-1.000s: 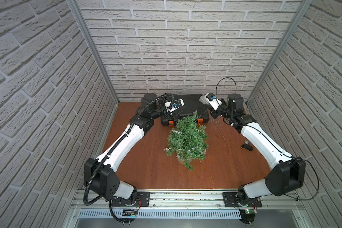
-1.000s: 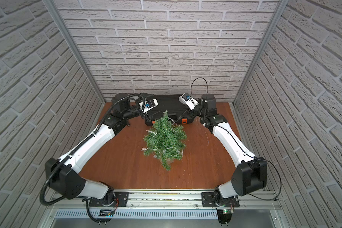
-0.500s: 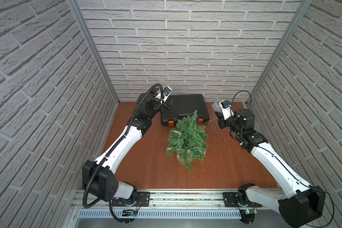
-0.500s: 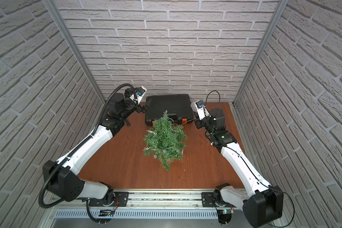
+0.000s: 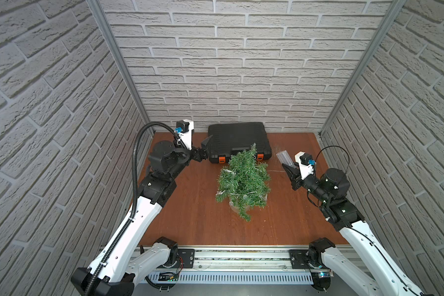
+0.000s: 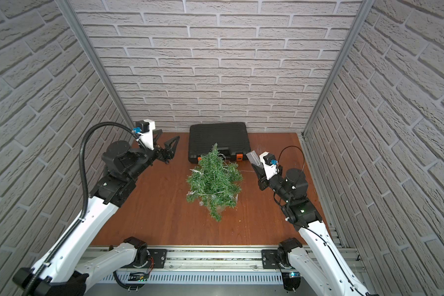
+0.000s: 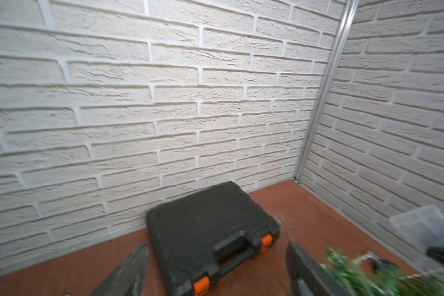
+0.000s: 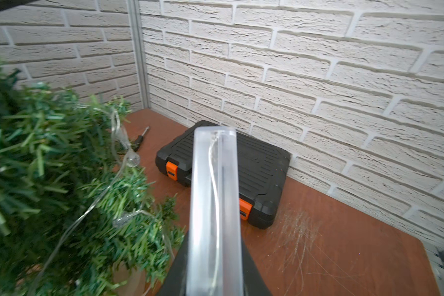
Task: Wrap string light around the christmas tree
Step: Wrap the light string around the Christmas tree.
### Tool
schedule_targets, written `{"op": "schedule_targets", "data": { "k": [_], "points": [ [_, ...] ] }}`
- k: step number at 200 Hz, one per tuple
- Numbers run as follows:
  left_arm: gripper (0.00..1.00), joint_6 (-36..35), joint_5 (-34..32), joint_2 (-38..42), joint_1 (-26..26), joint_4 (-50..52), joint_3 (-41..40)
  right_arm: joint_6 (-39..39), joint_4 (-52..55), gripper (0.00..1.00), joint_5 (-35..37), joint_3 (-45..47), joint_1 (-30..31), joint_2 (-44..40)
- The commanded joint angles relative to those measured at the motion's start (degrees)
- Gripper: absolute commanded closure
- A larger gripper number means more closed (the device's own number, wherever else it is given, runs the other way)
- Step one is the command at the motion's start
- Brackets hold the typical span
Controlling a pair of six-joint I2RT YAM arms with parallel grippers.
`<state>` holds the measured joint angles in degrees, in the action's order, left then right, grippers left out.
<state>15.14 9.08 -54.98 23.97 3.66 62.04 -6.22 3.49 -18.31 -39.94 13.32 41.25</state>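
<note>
Mid-wrap: battery box [image 8: 213, 205] is clamped in right gripper [image 5: 289, 170], right of tree [image 5: 242, 179]; left gripper [image 6: 169, 135] spread, empty; another loop is needed

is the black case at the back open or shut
Shut. The black case lies flat with its lid down on the base, and both orange latches sit folded across the front seam.

Both top views are looking steeply down from high, sharing the whole table [image 5: 190, 225]. The left wrist camera is looking low past the left gripper [image 7: 215, 244] at the case [image 7: 210, 225] ahead of its jaws. The right wrist camera is looking closely along the battery box [image 8: 213, 166] in the right gripper [image 8: 214, 238], sharing that case and the tree [image 8: 49, 166] beside the jaws.
</note>
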Motion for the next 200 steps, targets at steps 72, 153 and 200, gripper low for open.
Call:
{"op": "schedule_targets", "data": {
  "k": [72, 153, 200],
  "points": [
    [0.25, 9.65, -4.17, 11.34, 26.61, 6.52, -13.01, 0.73, 0.55, 0.80, -11.57, 4.39, 6.24, -7.28],
    [0.16, 7.11, -12.40, 5.84, 31.41, 0.57, -16.67, 1.97, 3.14, 0.76, -13.18, 4.99, 12.14, -5.73],
    [0.16, 5.05, -20.16, 4.15, 31.41, -2.52, -17.54, 3.89, -2.55, 0.71, -11.88, 8.89, 16.56, -6.22]
  ]
}}
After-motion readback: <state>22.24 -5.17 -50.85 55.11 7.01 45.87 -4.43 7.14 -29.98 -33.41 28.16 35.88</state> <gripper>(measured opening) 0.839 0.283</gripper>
